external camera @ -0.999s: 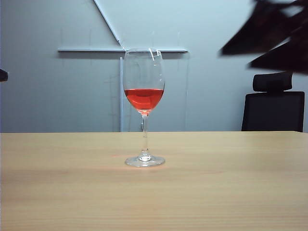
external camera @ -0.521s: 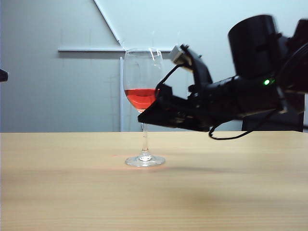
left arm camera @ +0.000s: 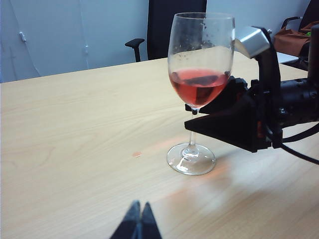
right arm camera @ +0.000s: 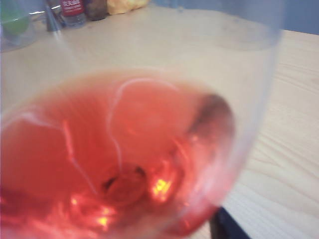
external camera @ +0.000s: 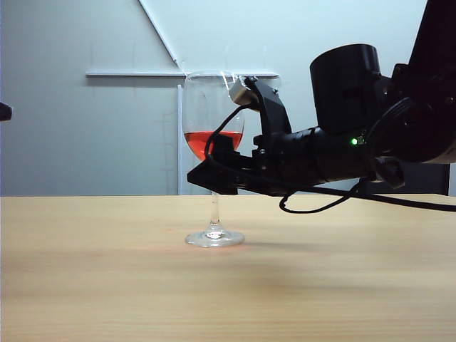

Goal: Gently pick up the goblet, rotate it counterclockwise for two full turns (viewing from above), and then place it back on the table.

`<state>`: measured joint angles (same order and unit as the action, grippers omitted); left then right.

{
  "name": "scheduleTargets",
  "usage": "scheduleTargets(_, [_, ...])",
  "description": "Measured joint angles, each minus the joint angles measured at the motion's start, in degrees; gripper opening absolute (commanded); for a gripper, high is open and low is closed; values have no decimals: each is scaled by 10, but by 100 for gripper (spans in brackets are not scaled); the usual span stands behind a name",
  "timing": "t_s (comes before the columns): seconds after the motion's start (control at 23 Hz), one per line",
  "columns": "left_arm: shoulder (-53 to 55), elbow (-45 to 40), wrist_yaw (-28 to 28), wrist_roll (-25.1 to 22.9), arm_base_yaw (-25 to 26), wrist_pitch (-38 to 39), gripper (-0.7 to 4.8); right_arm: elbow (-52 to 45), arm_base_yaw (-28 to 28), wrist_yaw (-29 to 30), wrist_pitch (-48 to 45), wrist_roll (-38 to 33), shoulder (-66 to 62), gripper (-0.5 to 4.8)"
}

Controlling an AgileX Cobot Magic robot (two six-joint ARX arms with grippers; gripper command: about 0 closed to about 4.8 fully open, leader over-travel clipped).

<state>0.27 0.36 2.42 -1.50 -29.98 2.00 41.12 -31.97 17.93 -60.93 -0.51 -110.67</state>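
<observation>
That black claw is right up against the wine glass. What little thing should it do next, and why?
Probably close gently. The right end effector sits open at the top of the stem, just under the bowl of the goblet, whose foot rests on the table. The left end effector stays clear, shut.

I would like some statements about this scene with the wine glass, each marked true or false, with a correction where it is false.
1. The goblet stands upright with its foot on the table. True.
2. The goblet is empty. False: red liquid fills the lower part of its bowl.
3. The right gripper is level with the top of the stem, just under the bowl. True.
4. The left gripper reaches around the goblet. False: it is near the table edge, apart from the glass, fingers together.
5. The goblet is lifted off the table. False: its foot rests on the wood.
</observation>
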Motion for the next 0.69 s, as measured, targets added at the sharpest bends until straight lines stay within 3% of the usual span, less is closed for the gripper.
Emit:
scheduleTargets(0.61, [0, 0, 0, 0, 0, 0, -5, 8, 0, -2, -150, 0, -93, 361])
scheduleTargets(0.69, [0, 0, 0, 0, 0, 0, -5, 12, 0, -2, -151, 0, -93, 323])
